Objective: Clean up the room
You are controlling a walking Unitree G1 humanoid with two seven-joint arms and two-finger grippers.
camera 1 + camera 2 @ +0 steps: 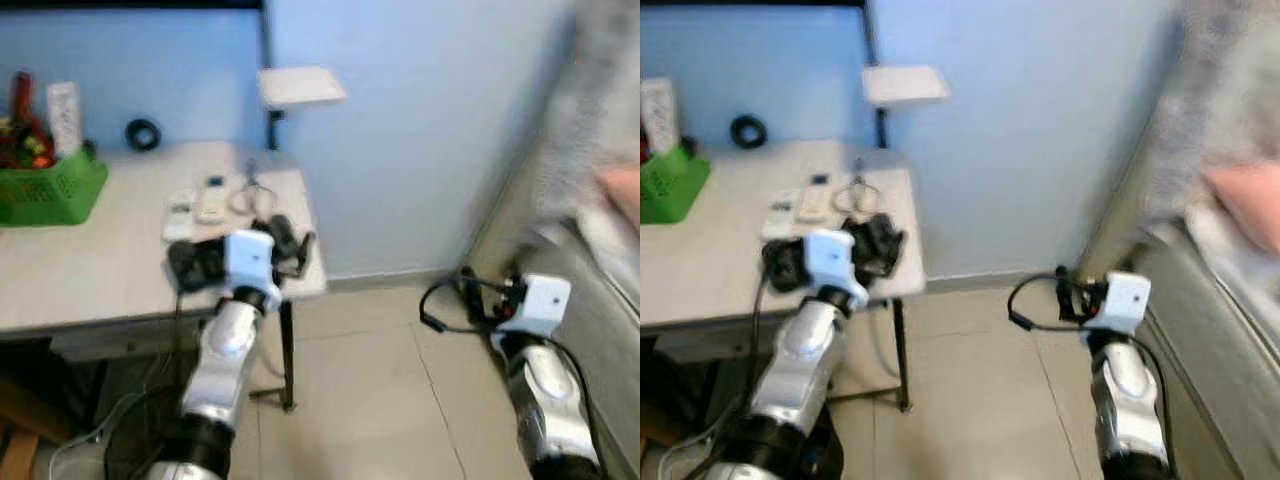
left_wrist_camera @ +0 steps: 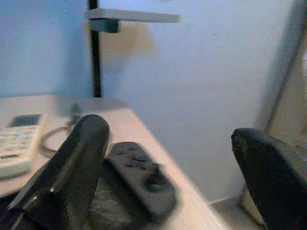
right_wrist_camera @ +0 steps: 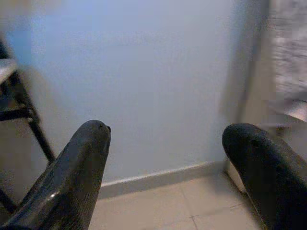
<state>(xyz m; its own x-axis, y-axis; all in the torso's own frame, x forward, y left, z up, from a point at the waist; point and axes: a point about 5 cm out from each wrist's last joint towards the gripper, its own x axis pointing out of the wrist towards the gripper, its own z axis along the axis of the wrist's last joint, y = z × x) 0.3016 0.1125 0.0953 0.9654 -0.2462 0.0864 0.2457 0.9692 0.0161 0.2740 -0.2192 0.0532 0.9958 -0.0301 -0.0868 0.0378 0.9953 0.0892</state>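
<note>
Item 1: my left gripper (image 2: pixel 168 158), fingers spread, above black remote (image 2: pixel 141 177) at table (image 1: pixel 80 280) corner. Item 2: my right gripper (image 3: pixel 175 167), fingers spread, over tiled floor (image 1: pixel 370 400), facing wall (image 3: pixel 144 72).

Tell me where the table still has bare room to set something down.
The table is free along its front, between the green basket and the left gripper. It is crowded by the white remote, cable and black remote.
</note>
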